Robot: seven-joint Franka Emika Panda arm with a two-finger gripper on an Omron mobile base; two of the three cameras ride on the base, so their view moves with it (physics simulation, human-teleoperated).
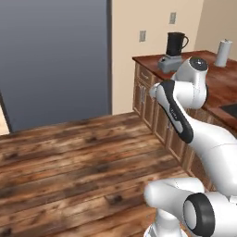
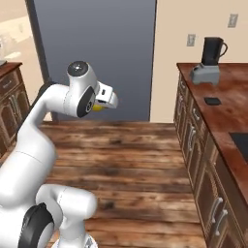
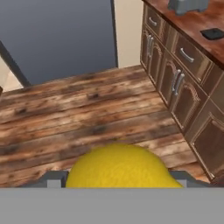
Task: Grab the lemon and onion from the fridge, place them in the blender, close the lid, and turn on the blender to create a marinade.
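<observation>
My gripper hangs over the wooden floor, shut on the yellow lemon. A sliver of the lemon shows under the hand. A plain grey panel stands ahead. To the right, at the far end of the counter, is the blender, a grey base under a dark jar. The flat black lid lies on the counter in front of it, and appears as the lid at the hand view's upper right. The onion is out of view.
A dark wood counter with drawers and cabinet doors runs along the right. A white paper-towel roll stands on it, and a black cooktop is set into it. Another cabinet stands at far left. Open floor lies between.
</observation>
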